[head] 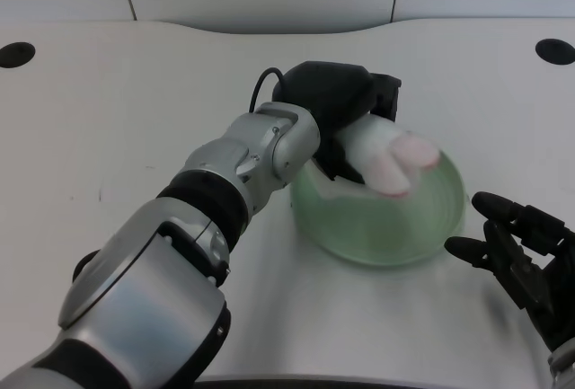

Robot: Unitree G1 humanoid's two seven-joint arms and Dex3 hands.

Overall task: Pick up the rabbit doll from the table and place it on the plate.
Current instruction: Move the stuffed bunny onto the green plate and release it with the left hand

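Things counted: one rabbit doll [388,159], one plate [422,227], and two hands of mine, the left hand [346,106] and the right hand [521,250].
Rabbit doll: it is white with two pale pink ears. The ears point toward the right side of the picture and a little toward me.
Rabbit doll and my left hand: the doll is in my left hand. My black fingers are closed around its back part, so only the front part and the ears come out from the hand on the right side.
Rabbit doll and plate: the doll is over the far left part of the plate, with its ears over the inside of the plate. I cannot tell if it already touches the plate.
Plate: round, pale green and half transparent. It stands on the desk [135,137], in front of me and a little to the right.
Right hand: it is near the right rim of the plate, not touching it, with the fingers apart.
Desk: white and smooth, with one dark round hole near each far corner.
Room: behind the desk there are light grey panels.
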